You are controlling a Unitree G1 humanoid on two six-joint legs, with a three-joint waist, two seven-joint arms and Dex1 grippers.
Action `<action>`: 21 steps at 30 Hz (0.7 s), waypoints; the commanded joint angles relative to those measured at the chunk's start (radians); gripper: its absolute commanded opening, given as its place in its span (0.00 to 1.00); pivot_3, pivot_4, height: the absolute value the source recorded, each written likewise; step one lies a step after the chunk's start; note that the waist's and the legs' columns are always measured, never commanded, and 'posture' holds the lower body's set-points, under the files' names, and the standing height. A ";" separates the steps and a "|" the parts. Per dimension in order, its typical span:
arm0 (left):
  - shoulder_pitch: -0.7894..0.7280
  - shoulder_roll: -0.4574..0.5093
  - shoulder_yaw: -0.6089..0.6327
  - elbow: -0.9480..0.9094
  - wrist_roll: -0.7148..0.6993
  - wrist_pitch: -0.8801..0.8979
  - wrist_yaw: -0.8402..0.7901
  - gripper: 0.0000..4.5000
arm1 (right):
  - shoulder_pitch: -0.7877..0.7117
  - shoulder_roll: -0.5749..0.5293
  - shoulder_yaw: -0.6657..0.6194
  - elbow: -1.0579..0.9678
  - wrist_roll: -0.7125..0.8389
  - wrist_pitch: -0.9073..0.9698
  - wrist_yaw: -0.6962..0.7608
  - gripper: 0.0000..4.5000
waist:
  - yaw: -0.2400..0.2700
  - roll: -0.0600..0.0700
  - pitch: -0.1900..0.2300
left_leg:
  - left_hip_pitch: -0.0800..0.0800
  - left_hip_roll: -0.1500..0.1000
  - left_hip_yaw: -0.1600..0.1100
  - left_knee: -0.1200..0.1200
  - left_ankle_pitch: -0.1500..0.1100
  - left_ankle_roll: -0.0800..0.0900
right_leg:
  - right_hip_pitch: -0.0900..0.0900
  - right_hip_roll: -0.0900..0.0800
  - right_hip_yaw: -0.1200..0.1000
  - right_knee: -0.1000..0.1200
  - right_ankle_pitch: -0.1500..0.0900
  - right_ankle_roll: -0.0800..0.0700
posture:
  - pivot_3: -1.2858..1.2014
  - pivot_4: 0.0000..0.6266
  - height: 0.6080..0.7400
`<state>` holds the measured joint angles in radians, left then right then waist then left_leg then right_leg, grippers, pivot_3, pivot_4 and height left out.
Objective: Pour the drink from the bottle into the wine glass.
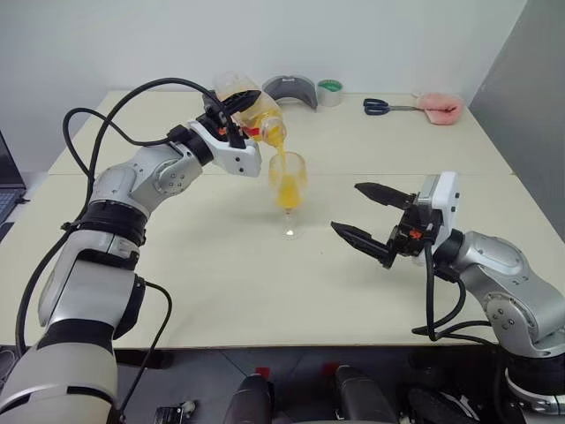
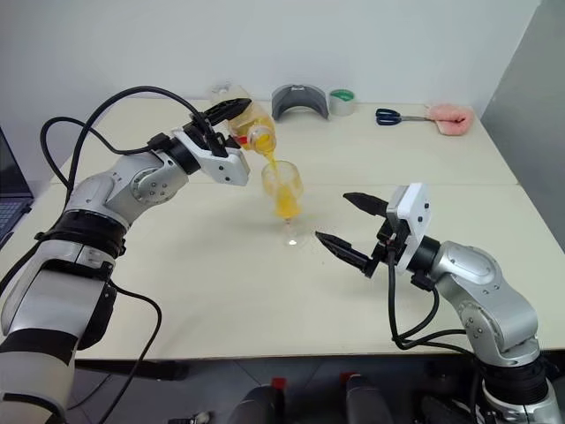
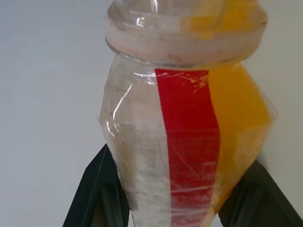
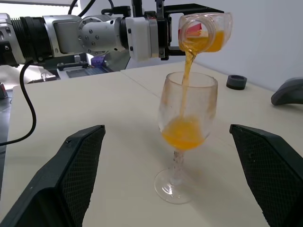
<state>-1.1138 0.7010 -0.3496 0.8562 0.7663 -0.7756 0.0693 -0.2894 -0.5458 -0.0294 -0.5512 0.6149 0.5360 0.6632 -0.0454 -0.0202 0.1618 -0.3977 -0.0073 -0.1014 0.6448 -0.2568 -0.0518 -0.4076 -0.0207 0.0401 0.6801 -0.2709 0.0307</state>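
L pincer (image 1: 231,113) tips bottle (image 1: 250,99), drink (image 1: 281,163) streaming into wine glass (image 1: 289,190)

Look to the top centre of the head view: you have a grey curved piece (image 1: 290,89) lying on the cream table (image 1: 221,291), and just to its right a roll of tape (image 1: 329,92) with a green inner ring. Further right along the same far edge you see blue-handled scissors (image 1: 380,107), their blades pointing at a pink cloth (image 1: 440,107) beside them. At the far left edge, a laptop corner (image 1: 7,190) shows.
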 commanded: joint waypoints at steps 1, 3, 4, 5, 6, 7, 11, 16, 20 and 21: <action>-0.048 0.010 0.004 -0.005 0.001 -0.004 0.031 0.41 | 0.005 0.001 -0.020 -0.047 0.012 -0.002 -0.019 1.00 | 0.000 0.000 0.000 | 0.000 0.000 0.000 0.000 0.000 0.000 | 0.000 0.000 0.000 0.000 0.000 0.000 | 0.52 0.24 1.00; -0.053 0.009 0.001 0.001 0.004 -0.003 0.037 0.41 | 0.012 0.000 -0.015 -0.052 0.010 -0.002 -0.024 1.00 | 0.000 0.000 0.000 | 0.000 0.000 0.000 0.000 0.000 0.000 | 0.000 0.000 0.000 0.000 0.000 0.000 | 0.52 0.24 1.00; -0.055 0.009 -0.001 0.003 0.006 -0.003 0.039 0.41 | 0.014 0.000 -0.012 -0.054 0.009 -0.002 -0.025 1.00 | 0.000 0.000 0.000 | 0.000 0.000 0.000 0.000 0.000 0.000 | 0.000 0.000 0.000 0.000 0.000 0.000 | 0.52 0.24 1.00; -0.057 0.008 -0.003 0.006 0.007 -0.004 0.042 0.41 | 0.016 0.000 -0.010 -0.055 0.008 -0.002 -0.026 1.00 | 0.000 0.000 0.000 | 0.000 0.000 0.000 0.000 0.000 0.000 | 0.000 0.000 0.000 0.000 0.000 0.000 | 0.52 0.24 1.00; -0.059 0.008 -0.005 0.008 0.007 -0.004 0.044 0.41 | 0.017 0.000 -0.009 -0.057 0.008 -0.001 -0.027 1.00 | 0.000 0.000 0.000 | 0.000 0.000 0.000 0.000 0.000 0.000 | 0.000 0.000 0.000 0.000 0.000 0.000 | 0.52 0.24 1.00; -0.060 0.008 -0.007 0.010 0.008 -0.005 0.046 0.41 | 0.018 0.000 -0.008 -0.058 0.009 -0.001 -0.028 1.00 | 0.000 0.000 0.000 | 0.000 0.000 0.000 0.000 0.000 0.000 | 0.000 0.000 0.000 0.000 0.000 0.000 | 0.52 0.24 1.00; -0.064 0.007 -0.011 0.017 0.011 -0.005 0.054 0.41 | 0.021 -0.003 -0.008 -0.061 0.012 -0.001 -0.029 1.00 | 0.000 0.000 0.000 | 0.000 0.000 0.000 0.000 0.000 0.000 | 0.000 0.000 0.000 0.000 0.000 0.000 | 0.52 0.24 1.00; -0.064 0.004 -0.013 0.019 0.012 -0.005 0.058 0.41 | 0.024 -0.004 -0.009 -0.065 0.017 0.002 -0.029 1.00 | 0.000 0.000 0.000 | 0.000 0.000 0.000 0.000 0.000 0.000 | 0.000 0.000 0.000 0.000 0.000 0.000 | 0.52 0.24 1.00; -0.064 0.003 -0.014 0.021 0.012 -0.007 0.060 0.41 | 0.030 -0.002 -0.008 -0.072 0.022 0.007 -0.032 1.00 | 0.000 0.000 0.000 | 0.000 0.000 0.000 0.000 0.000 0.000 | 0.000 0.000 0.000 0.000 0.000 0.000 | 0.52 0.24 1.00; -0.064 0.003 -0.014 0.020 0.012 -0.008 0.060 0.41 | 0.031 -0.001 -0.007 -0.074 0.023 0.008 -0.033 1.00 | 0.000 0.000 0.000 | 0.000 0.000 0.000 0.000 0.000 0.000 | 0.000 0.000 0.000 0.000 0.000 0.000 | 0.52 0.24 1.00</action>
<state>-1.1435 0.6990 -0.3675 0.8945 0.7853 -0.7765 0.1072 -0.2559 -0.5456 -0.0251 -0.5860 0.6187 0.5438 0.6316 -0.0458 -0.0202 0.1618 -0.3977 -0.0074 -0.1014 0.6448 -0.2567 -0.0519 -0.4076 -0.0207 0.0400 0.6801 -0.2709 0.0307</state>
